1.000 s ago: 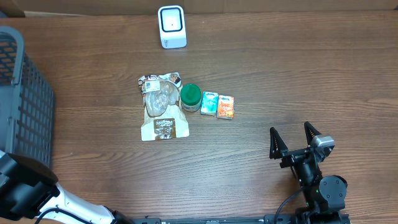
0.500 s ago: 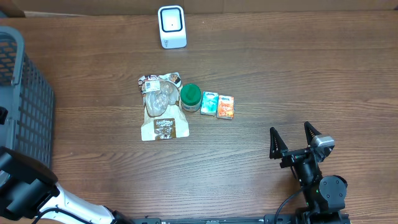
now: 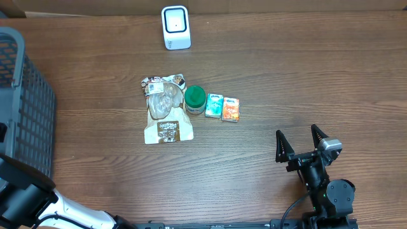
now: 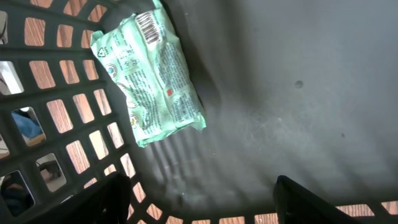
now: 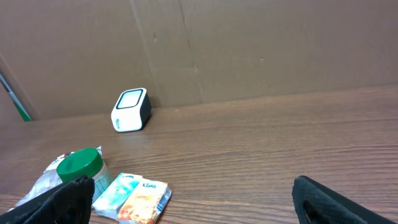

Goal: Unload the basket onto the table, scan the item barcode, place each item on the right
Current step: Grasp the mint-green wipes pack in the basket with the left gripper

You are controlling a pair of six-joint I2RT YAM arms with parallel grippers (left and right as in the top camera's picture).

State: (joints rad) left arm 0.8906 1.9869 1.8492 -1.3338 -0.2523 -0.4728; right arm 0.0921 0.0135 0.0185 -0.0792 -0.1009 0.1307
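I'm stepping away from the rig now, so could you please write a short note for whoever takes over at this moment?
Left gripper: jaws open, empty, over the inside of the grey basket.
Right gripper: jaws open, empty, near the table's front right, apart from everything.
Scanner: stands at the table's far edge.
Next, it seems: one green packet lies in the basket, barcode up.
Left: the brown bag, green-lidded jar, teal packet and orange packet lie in a row mid-table, none held; each needs scanning.
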